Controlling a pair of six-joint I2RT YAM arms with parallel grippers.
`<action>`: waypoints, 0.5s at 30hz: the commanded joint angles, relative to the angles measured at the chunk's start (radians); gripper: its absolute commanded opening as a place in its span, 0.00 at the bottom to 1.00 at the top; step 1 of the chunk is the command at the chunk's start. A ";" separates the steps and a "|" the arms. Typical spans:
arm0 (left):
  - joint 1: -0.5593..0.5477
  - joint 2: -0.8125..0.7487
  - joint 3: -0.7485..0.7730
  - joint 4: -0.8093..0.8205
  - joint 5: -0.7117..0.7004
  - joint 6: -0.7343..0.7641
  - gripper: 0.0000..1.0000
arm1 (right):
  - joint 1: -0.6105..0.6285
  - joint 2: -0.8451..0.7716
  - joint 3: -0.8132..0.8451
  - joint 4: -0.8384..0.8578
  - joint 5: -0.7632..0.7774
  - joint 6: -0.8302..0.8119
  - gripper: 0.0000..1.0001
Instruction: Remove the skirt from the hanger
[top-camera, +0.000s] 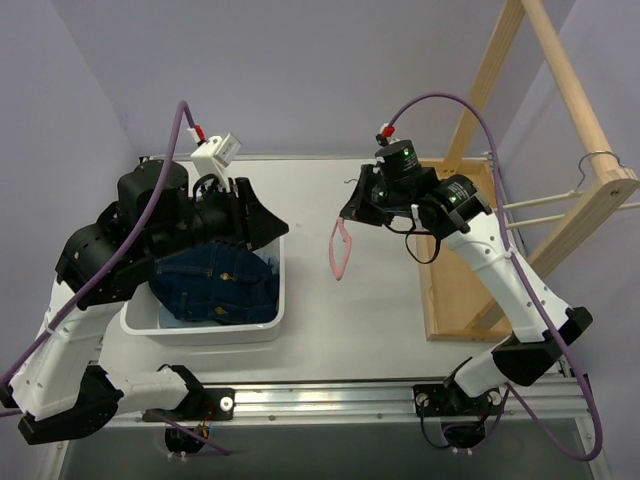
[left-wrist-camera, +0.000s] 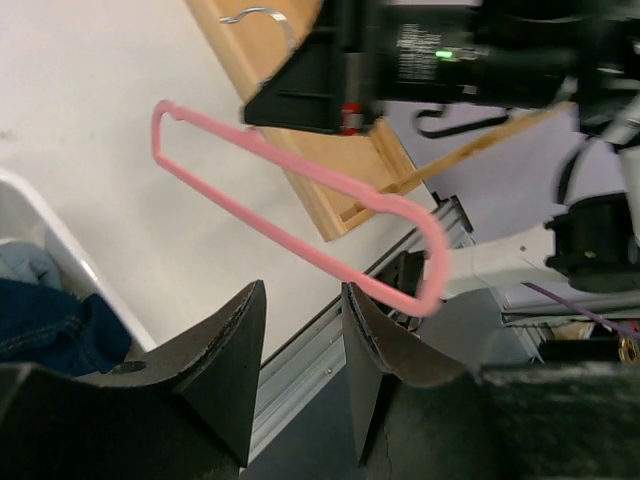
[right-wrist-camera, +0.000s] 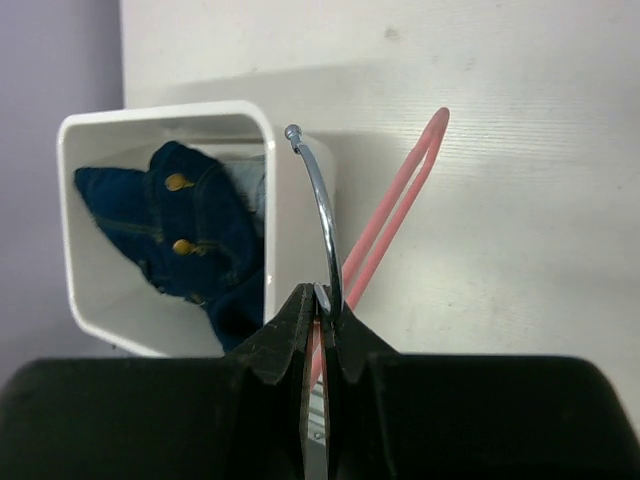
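The dark blue denim skirt (top-camera: 215, 290) lies crumpled in the white bin (top-camera: 278, 300), off the hanger; it also shows in the right wrist view as the skirt (right-wrist-camera: 190, 230) with brass buttons. The bare pink hanger (top-camera: 340, 250) dangles over the table, held by its metal hook (right-wrist-camera: 322, 200). My right gripper (right-wrist-camera: 318, 292) is shut on that hook, and it sits high at centre as the right gripper (top-camera: 352, 210). My left gripper (top-camera: 262, 222) hovers over the bin's right side. In its own view the left gripper (left-wrist-camera: 302, 288) is open and empty, with the hanger (left-wrist-camera: 300, 170) beyond it.
A wooden clothes rack (top-camera: 560, 150) stands at the right on a wooden base (top-camera: 455, 290), with a wire hanger (top-camera: 600, 160) on its top bar. The bin's rim (right-wrist-camera: 270, 200) lies just left of the pink hanger. An aluminium rail (top-camera: 330, 400) runs along the near edge.
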 joint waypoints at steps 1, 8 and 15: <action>-0.104 0.051 0.132 -0.068 -0.137 0.063 0.45 | -0.006 0.044 0.057 -0.048 0.157 0.021 0.00; -0.268 0.180 0.316 -0.192 -0.258 0.111 0.46 | -0.015 0.083 0.074 -0.060 0.205 0.038 0.00; -0.438 0.288 0.437 -0.333 -0.505 0.135 0.50 | -0.017 0.084 0.086 -0.060 0.175 0.055 0.00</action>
